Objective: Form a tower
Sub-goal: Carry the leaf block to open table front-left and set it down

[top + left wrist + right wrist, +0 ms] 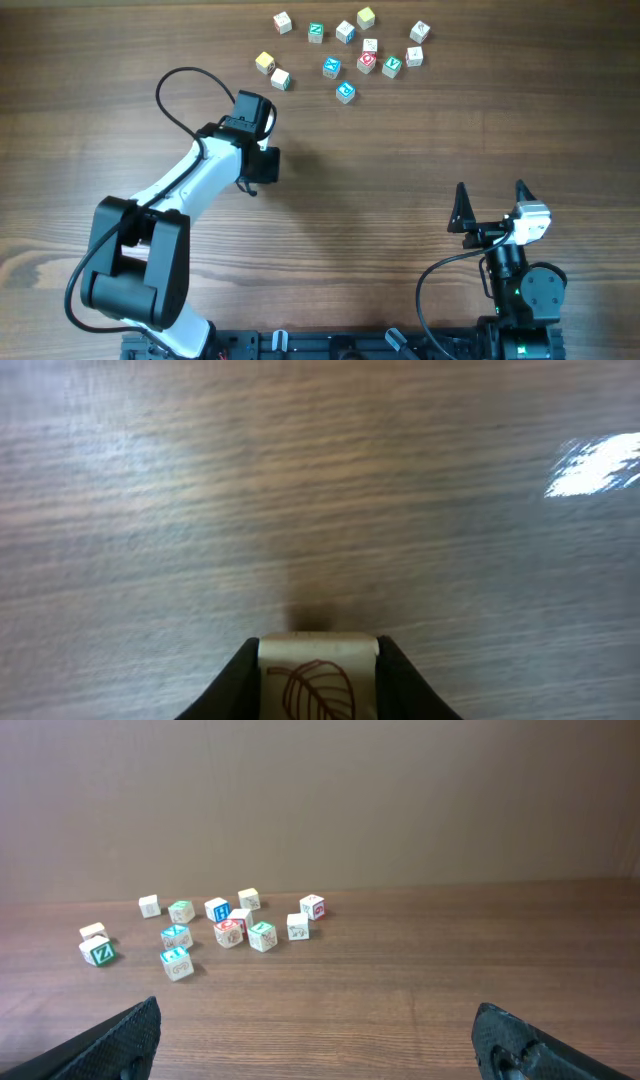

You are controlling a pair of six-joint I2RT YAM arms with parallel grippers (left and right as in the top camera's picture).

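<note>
The left gripper (318, 648) is closed on a leaf-marked cube (320, 685) over the table (380, 180). The right gripper (490, 198) stands wide open and empty, well apart from the loose cubes (345, 50).

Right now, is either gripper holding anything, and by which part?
The left gripper pinches a pale leaf-printed wooden cube by two opposite side faces. The right gripper is open, empty.

Pale cube (318, 682) w/ brown leaf drawing; table (300, 480) brown woodgrain.
</note>
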